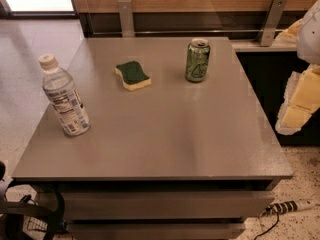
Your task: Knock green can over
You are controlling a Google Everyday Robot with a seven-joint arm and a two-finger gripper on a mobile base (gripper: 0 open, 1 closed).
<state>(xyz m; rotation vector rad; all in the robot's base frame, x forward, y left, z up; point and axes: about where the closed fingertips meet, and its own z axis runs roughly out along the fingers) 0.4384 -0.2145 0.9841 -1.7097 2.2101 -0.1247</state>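
Observation:
The green can [197,60] stands upright on the grey table [165,134], toward the back right. It has a silver top and pale yellow-green markings. My gripper [298,104] shows as a pale yellow and white shape at the right edge of the camera view, beyond the table's right side. It is well to the right of the can, nearer the camera, and apart from it. It holds nothing that I can see.
A yellow sponge with a green top [132,75] lies left of the can. A clear water bottle [64,98] stands upright near the table's left edge. A wooden wall with metal brackets [125,16] runs behind the table. A power strip [290,206] lies on the floor at the lower right.

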